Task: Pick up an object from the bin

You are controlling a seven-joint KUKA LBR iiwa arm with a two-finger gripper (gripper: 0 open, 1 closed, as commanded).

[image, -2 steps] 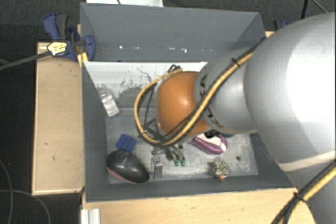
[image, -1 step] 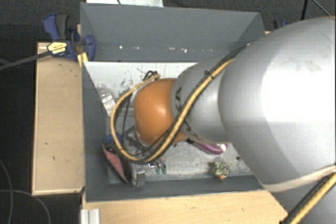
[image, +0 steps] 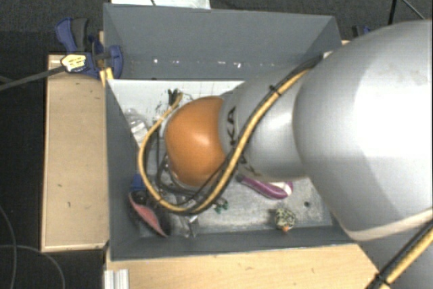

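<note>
Because the rounded orange wrist cover [image: 193, 139] sits squarely above it, the gripper [image: 174, 187] shows as no more than a dark mass under the cover's lower edge, down in the left-front part of the bin. Whether it is open or closed cannot be told. A yellow-and-black cable [image: 152, 145] loops off the cover's left side, curves round in front of the gripper and climbs back along the silver arm [image: 352, 139], which comes in from the right and covers much of the bin's right half.

Nearest the gripper, just to its lower left, lies a flat pinkish-red piece [image: 150, 216] with a dark upper end, close to the front-left corner. A small blue thing [image: 137, 182] lies just behind it, against the left wall. Which of the two, if either, is beneath the gripper cannot be told.

To the gripper's right a curved magenta piece [image: 267, 187] pokes out from under the arm, with small green bits [image: 220, 206] on the pale floor between. Farther right, near the front wall, sits a small mottled green-and-brown lump [image: 285, 218]. Toward the back left a clear plastic item [image: 139, 125] rests by the left wall, and a small dark thing [image: 173, 95] lies beyond the cover. The grey metal bin [image: 216, 37] has sloping walls.
</note>
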